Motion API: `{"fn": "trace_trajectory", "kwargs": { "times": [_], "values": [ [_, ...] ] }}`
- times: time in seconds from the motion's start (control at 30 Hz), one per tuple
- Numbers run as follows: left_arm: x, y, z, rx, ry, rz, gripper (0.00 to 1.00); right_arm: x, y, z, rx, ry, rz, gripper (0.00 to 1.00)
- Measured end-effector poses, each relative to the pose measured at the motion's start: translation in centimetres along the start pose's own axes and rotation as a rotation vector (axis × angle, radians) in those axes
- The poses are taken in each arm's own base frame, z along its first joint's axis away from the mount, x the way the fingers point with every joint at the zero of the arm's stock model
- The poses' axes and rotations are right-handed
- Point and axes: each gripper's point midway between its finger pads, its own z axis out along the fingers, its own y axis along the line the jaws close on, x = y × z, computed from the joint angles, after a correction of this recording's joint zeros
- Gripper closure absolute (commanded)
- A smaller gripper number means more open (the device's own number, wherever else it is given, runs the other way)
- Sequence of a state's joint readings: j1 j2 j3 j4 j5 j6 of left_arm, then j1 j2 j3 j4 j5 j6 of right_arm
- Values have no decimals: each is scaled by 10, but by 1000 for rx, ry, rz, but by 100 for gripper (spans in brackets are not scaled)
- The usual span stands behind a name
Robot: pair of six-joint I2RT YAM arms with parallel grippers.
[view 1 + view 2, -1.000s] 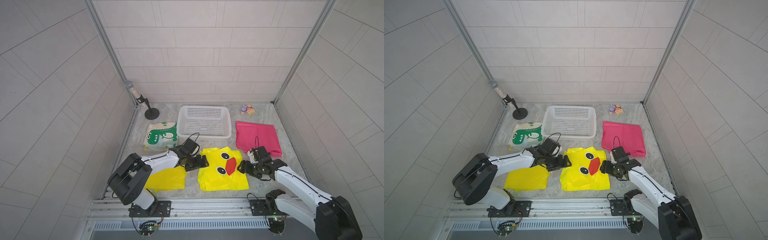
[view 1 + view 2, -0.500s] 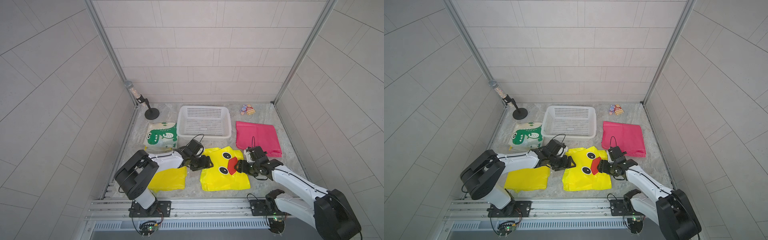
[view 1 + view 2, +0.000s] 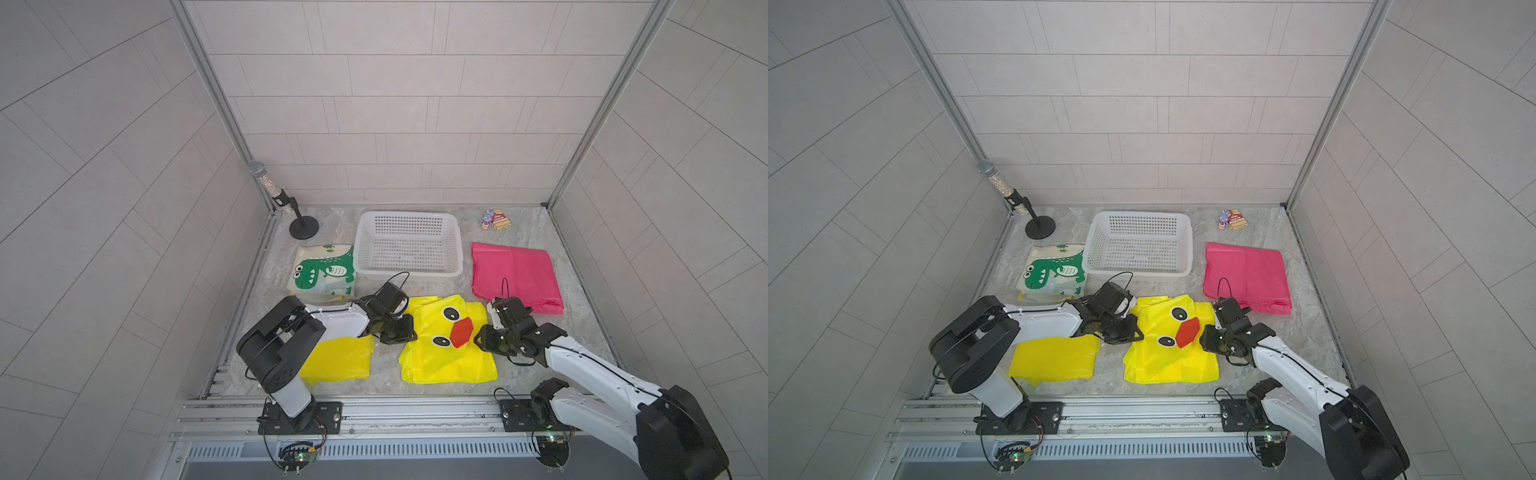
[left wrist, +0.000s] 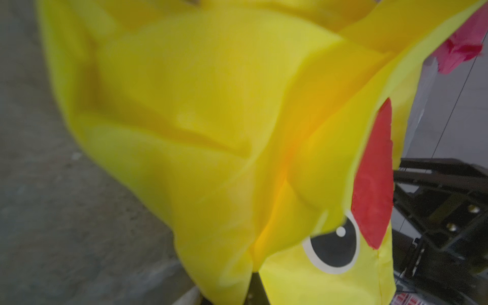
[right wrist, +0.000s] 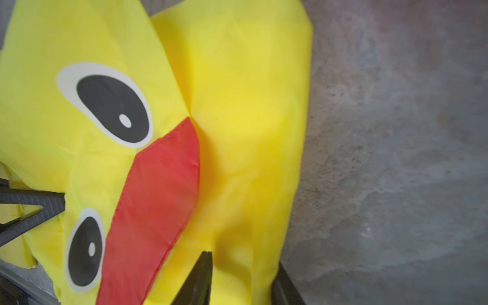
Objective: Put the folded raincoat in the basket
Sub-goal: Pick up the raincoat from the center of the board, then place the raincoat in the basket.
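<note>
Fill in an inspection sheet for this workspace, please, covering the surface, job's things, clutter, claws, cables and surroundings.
Surface: grey marbled tabletop, no spills seen.
Job's things: white perforated plastic basket empty, at the back; yellow duck-face folded raincoat in front of it, outside.
Clutter: green dinosaur-print folded raincoat, pink folded raincoat, plain yellow folded raincoat, glittery microphone on a black stand, small toy with box.
Claws: left claw shut on the duck raincoat's edge; right claw straddles the opposite edge, grip unclear.
Cables: black cable loops stand up from both wrists.
Surroundings: grey tiled walls on three sides; aluminium rail in front.
</note>
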State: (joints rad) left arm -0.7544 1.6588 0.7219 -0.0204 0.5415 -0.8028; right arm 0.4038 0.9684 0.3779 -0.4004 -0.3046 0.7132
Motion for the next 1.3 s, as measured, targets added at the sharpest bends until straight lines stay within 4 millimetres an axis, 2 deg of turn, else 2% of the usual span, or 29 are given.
{"fn": "trace_trajectory", "kwargs": {
  "times": [0.07, 0.23, 0.33, 0.37, 0.57, 0.87, 1.3],
  "values": [
    [0, -1, 0, 4, -3, -7, 99, 0, 3, -3, -19, -16, -5, 81],
    [1, -2, -3, 2, -2, -9, 99, -4, 11, -10, -53, -50, -16, 85],
    [4, -1, -6, -9, 1, -12, 99, -5, 14, -13, -66, -60, -19, 98],
    [5, -1, -8, -12, 3, -13, 100, -5, 15, -14, -70, -61, -23, 100],
    [7, -6, -21, -28, 3, -13, 100, -15, 31, -29, -114, -88, -48, 100],
    [-6, -31, -45, -22, -37, 27, 100, -28, 49, -48, -145, -114, -69, 100],
    [-22, -66, -86, -31, -88, 63, 100, -53, 79, -87, -182, -162, -106, 100]
  ]
}}
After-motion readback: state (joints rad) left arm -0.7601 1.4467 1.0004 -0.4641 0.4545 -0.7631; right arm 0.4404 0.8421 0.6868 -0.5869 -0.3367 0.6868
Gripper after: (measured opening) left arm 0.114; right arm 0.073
